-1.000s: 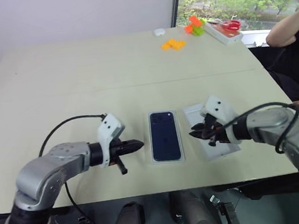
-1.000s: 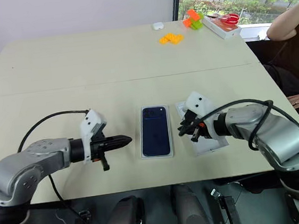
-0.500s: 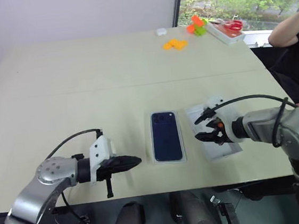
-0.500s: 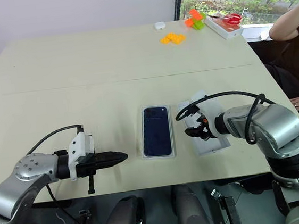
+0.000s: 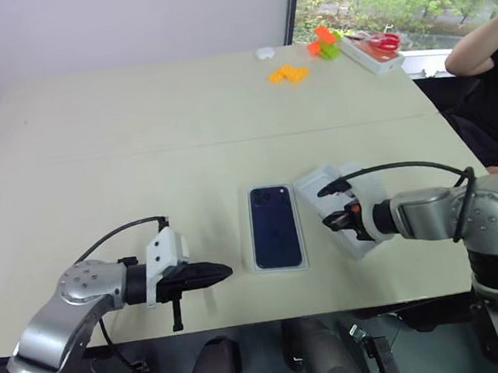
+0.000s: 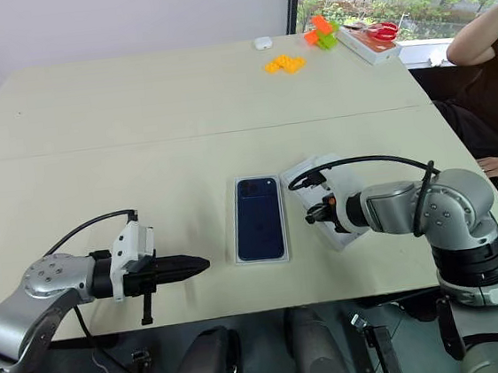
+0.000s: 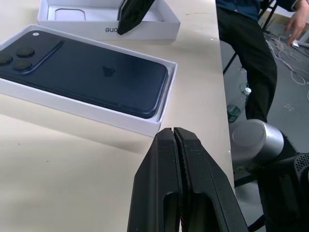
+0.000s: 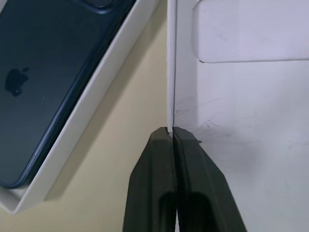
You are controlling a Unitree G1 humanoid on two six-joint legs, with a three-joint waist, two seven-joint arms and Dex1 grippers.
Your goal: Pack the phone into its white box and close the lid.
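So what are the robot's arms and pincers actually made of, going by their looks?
Both arms are smooth rounded silver-grey shells with black joints. Each wrist carries a white boxy block with small dark dots, and a thin black cable loops loosely from it back along the arm. The left gripper and the right gripper each end in two slim, tapering black fingers.

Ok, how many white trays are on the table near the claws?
2: the white box holding the phone at centre, and the lid beside it, its wall pinched by the right claw.

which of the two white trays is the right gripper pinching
The lid, the tray beside the white box. The right gripper is shut on its wall; the box holds the phone.
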